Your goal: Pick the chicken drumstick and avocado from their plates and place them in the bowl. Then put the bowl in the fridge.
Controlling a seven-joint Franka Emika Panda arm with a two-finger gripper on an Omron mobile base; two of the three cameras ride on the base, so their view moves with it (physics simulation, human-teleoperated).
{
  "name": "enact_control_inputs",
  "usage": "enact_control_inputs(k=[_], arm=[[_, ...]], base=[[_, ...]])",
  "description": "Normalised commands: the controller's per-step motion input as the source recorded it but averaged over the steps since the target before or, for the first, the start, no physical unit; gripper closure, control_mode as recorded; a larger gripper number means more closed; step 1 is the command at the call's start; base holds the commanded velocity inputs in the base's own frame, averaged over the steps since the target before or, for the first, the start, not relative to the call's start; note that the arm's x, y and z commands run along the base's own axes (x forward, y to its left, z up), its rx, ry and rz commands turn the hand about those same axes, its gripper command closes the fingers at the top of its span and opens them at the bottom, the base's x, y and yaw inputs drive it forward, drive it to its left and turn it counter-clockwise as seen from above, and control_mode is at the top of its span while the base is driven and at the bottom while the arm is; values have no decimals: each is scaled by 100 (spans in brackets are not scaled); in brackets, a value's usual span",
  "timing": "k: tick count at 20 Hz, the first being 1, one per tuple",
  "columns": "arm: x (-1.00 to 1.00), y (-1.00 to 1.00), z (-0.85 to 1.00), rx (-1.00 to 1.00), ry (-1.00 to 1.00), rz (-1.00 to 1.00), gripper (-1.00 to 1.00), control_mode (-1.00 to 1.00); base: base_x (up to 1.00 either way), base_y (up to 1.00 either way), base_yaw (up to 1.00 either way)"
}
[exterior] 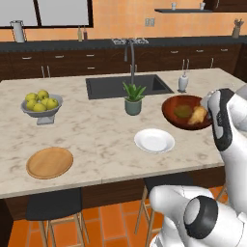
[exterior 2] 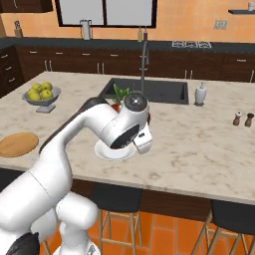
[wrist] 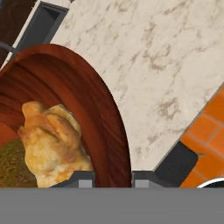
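Reddish-brown wooden bowl point(wrist: 65, 109), drumstick point(wrist: 54, 146) and avocado point(wrist: 13, 164) inside at 9 o'clock, lifted off the counter point(exterior: 96, 135), rim pinched at 6 o'clock by the closed gripper point(wrist: 113, 179), fridge unseen.

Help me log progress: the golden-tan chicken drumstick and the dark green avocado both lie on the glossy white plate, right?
Not quite. In the left base view the golden-tan chicken drumstick and dark green avocado lie in the reddish-brown wooden bowl; the glossy white plate is bare.
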Motion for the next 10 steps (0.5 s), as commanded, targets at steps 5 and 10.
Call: enact_control_inputs(k=[5,10], arm=[[-100,24,69,4,0,-1,100,-100],[-89,3,69,7,0,-1,100,-100]], base=[[0,0,0],[0,0,0]])
